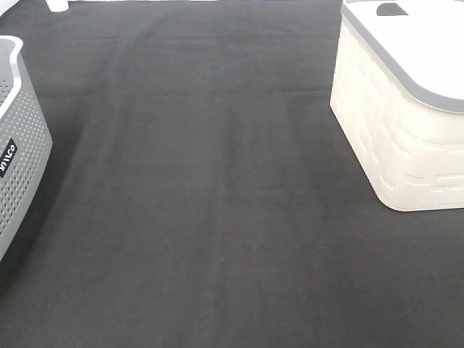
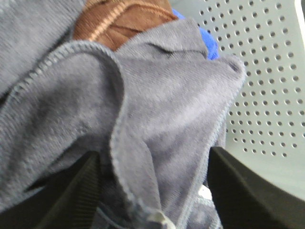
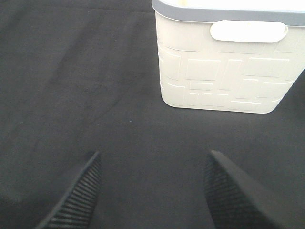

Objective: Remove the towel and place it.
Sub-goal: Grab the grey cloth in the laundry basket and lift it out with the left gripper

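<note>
The greyish-purple towel (image 2: 162,109) lies bunched inside the grey perforated basket (image 2: 267,95), filling most of the left wrist view. My left gripper (image 2: 152,191) is down in that basket, its two black fingers (image 2: 71,195) standing wide apart with a stitched fold of the towel between them. I cannot see whether the pads press the cloth. My right gripper (image 3: 152,191) hangs open over the black table covering (image 3: 95,95), holding nothing. Neither arm nor the towel shows in the exterior high view.
A brown knitted cloth (image 2: 119,19) and something blue (image 2: 209,43) lie under the towel. The grey basket (image 1: 22,152) stands at the table's left edge. A cream basket (image 1: 406,123) with a grey rim stands at the right, ahead of my right gripper (image 3: 224,71).
</note>
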Motion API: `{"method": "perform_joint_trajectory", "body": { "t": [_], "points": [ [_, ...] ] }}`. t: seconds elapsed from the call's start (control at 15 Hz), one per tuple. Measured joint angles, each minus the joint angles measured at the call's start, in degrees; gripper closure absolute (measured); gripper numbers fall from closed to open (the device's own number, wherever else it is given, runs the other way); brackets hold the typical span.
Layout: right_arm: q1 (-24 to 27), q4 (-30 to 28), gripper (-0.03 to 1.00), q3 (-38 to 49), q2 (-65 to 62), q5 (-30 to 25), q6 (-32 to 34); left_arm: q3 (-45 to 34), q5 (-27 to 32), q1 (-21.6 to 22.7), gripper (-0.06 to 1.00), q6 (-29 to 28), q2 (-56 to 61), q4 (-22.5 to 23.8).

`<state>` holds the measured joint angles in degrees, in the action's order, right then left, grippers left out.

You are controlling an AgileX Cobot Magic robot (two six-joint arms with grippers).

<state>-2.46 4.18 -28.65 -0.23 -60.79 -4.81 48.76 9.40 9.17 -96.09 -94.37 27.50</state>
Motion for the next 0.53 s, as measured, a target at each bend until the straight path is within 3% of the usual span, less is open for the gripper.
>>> {"method": "perform_joint_trajectory", "body": {
  "t": [0.4,0.53],
  "points": [
    [0.00,-0.11,0.34,0.00,0.00,0.00,0.23,0.00,-0.11,-0.46,0.34,0.57,-0.69,-1.26],
    [0.00,-0.11,0.34,0.00,0.00,0.00,0.23,0.00,-0.11,-0.46,0.40,0.63,-0.69,-1.60]
  ]
}}
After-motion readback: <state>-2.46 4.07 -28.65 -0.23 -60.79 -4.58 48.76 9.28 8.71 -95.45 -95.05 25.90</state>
